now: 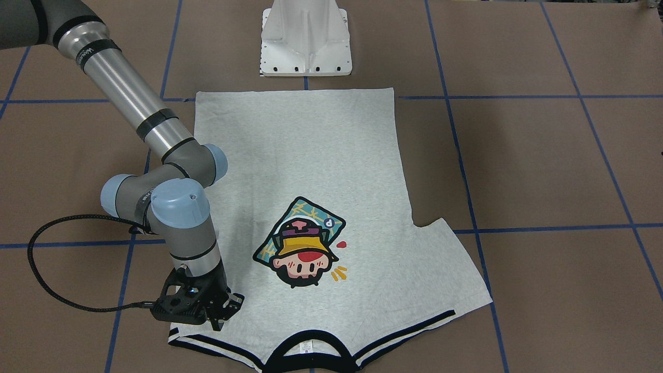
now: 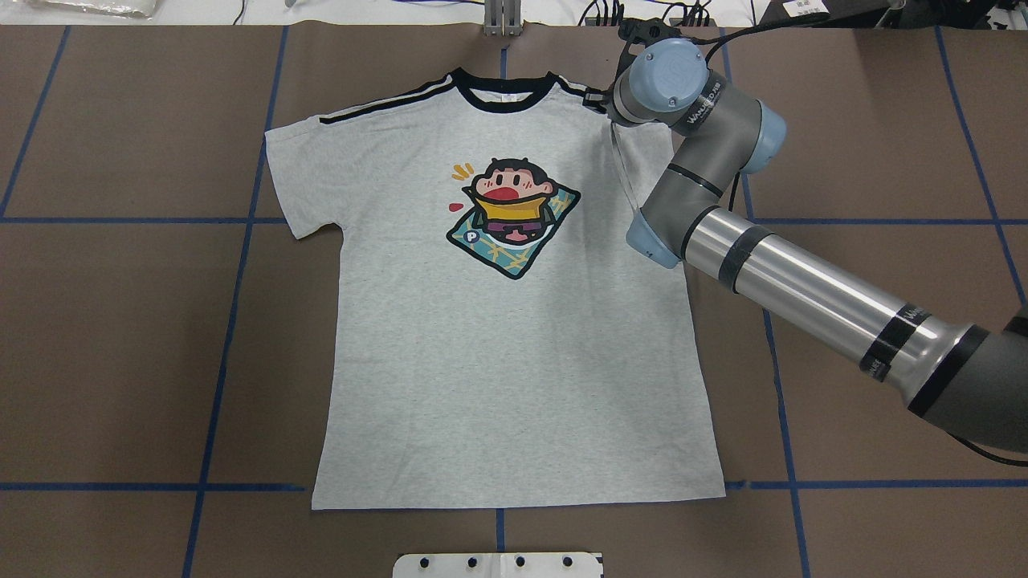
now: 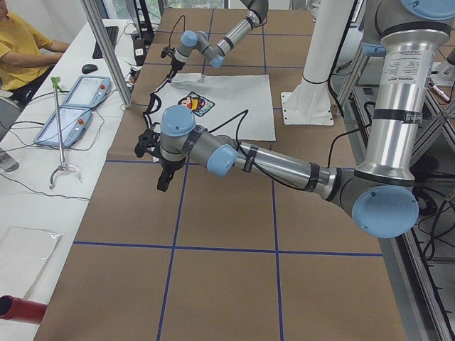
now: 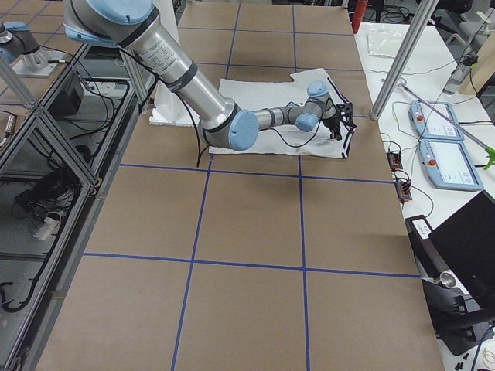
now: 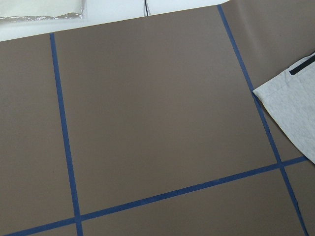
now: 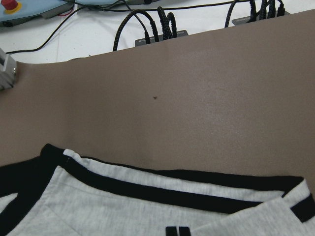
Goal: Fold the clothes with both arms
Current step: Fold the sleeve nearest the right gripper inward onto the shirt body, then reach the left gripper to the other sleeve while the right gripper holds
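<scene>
The light grey T-shirt (image 2: 498,361) lies flat, print side up, black collar (image 2: 504,90) at the far edge. Its one sleeve (image 2: 301,181) is spread out; the other sleeve is folded in over the body, under my right arm. My right gripper (image 1: 221,313) points down on that folded shoulder, touching the fabric; its fingers are shut. The right wrist view shows the striped shoulder (image 6: 147,206) close below. My left gripper (image 3: 163,177) hangs above bare table off the spread sleeve's side, and its state cannot be told. A sleeve corner (image 5: 290,103) shows in the left wrist view.
The white pedestal base (image 1: 305,39) stands at the shirt's hem side. Blue tape lines (image 2: 241,321) cross the brown table. Cables (image 6: 152,24) run along the far edge. Two teach pendants (image 3: 71,106), a metal post (image 3: 106,50) and a seated person (image 3: 21,50) are beyond it.
</scene>
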Robot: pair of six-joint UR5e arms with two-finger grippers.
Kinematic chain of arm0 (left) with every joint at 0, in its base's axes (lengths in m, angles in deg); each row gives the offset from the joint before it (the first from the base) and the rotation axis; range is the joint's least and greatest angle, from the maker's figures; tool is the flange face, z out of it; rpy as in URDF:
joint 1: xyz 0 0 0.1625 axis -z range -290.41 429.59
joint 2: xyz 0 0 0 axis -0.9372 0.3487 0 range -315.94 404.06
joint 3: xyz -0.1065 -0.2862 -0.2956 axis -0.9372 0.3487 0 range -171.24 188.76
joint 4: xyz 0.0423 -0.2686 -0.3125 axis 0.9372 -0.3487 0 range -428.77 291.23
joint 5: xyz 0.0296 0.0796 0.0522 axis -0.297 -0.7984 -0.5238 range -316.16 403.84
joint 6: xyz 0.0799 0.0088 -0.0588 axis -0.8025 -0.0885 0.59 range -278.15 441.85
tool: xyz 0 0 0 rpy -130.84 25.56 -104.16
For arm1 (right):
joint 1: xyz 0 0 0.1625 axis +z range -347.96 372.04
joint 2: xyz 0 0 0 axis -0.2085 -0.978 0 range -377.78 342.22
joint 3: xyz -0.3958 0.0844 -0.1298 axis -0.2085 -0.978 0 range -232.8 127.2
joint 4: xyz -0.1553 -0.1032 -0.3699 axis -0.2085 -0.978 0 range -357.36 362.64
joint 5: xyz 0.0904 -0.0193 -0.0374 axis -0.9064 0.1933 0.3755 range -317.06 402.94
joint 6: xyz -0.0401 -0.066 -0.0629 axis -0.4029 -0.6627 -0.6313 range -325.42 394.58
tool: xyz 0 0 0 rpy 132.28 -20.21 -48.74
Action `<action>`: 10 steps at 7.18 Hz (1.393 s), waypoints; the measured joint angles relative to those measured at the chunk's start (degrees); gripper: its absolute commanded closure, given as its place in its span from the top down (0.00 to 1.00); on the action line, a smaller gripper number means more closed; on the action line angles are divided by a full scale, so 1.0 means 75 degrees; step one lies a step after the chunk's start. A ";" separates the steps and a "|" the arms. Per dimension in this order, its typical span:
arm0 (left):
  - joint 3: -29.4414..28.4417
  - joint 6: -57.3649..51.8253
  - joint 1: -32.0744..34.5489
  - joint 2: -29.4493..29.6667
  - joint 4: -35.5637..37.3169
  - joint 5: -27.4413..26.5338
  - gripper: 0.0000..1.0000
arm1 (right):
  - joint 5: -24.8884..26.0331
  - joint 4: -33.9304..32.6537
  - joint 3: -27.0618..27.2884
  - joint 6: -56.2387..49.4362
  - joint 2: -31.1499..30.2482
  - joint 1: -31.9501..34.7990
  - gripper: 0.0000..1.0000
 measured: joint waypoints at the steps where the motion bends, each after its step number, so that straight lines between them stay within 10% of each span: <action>1: -0.0074 -0.0010 -0.0176 0.0033 -0.0005 -0.0031 1.00 | -0.0002 0.0000 0.0015 0.0050 0.0042 0.0004 1.00; 10: -0.4396 0.4359 -0.2660 0.3077 -0.2977 -0.0754 0.86 | -0.0831 -0.1175 0.3904 0.0286 -0.2033 0.0087 1.00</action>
